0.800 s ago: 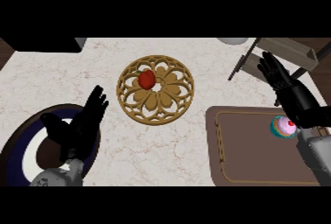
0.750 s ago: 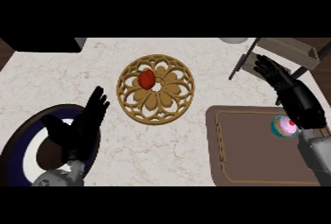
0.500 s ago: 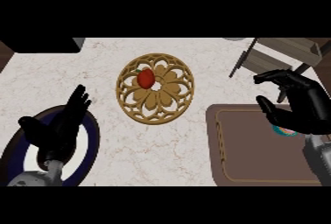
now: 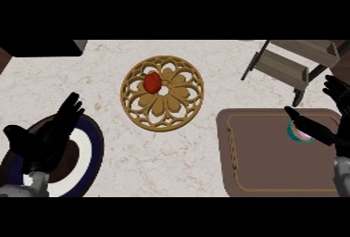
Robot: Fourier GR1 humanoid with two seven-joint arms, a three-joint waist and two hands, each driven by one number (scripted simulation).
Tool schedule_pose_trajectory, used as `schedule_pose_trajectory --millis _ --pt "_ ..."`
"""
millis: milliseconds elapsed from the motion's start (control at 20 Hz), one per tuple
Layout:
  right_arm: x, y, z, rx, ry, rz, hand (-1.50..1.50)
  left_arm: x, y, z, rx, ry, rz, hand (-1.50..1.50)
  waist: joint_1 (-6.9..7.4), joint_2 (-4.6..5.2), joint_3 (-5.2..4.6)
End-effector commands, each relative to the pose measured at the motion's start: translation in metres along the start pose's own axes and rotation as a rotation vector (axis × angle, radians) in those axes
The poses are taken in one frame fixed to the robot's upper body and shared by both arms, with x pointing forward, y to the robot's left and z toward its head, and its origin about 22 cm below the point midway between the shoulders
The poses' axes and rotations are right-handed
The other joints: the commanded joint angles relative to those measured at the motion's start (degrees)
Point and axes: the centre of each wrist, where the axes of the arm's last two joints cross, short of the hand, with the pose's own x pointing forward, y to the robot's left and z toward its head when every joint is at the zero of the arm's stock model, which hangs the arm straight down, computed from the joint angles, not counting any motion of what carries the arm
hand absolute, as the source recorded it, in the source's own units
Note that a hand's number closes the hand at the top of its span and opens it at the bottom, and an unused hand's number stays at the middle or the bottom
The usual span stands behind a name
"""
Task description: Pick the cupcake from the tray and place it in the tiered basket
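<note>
The cupcake [image 4: 296, 133], teal with a pink top, sits on the brown tray [image 4: 266, 162] near its upper right corner. My right hand [image 4: 327, 132] is right at it: the thumb lies across the cupcake's right side and hides part of it, while the fingers [image 4: 338, 92] stretch up and away, so the hand is open. The tiered basket [image 4: 295, 62], made of grey-brown slats, stands at the upper right, just beyond the tray. My left hand [image 4: 46, 141] rests open at the lower left, fingers up.
A round golden openwork plate [image 4: 179, 109] carrying a red fruit [image 4: 152, 82] lies at the counter's middle. A dark blue and white plate [image 4: 85, 155] sits under my left hand. A dark object [image 4: 41, 47] fills the upper left corner.
My right hand has come down and to the right, from beside the basket to the cupcake, its thumb now across it. The left hand has drifted left and lower over the blue plate.
</note>
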Motion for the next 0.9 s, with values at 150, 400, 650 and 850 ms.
schedule_pose_trajectory --millis 150,400,650,850 --pt "0.026 -0.049 0.0 0.026 -0.013 0.446 -1.5 0.002 0.012 -0.005 0.0 -0.009 -0.011 0.0 -0.57 -0.1 -0.25" --pt "0.049 -0.065 -0.003 0.272 0.145 0.779 -1.5 -0.005 0.005 0.001 -0.019 0.005 -0.006 0.0 0.5 -0.15 -0.4" --pt "0.087 -0.053 0.013 0.536 0.316 0.898 -1.5 0.008 0.011 -0.004 -0.019 -0.004 0.005 0.0 0.78 -0.16 -0.15" --pt "0.134 -0.021 0.004 0.519 0.37 0.889 -1.5 0.003 0.006 -0.008 -0.061 -0.011 -0.001 0.0 2.52 0.31 0.01"
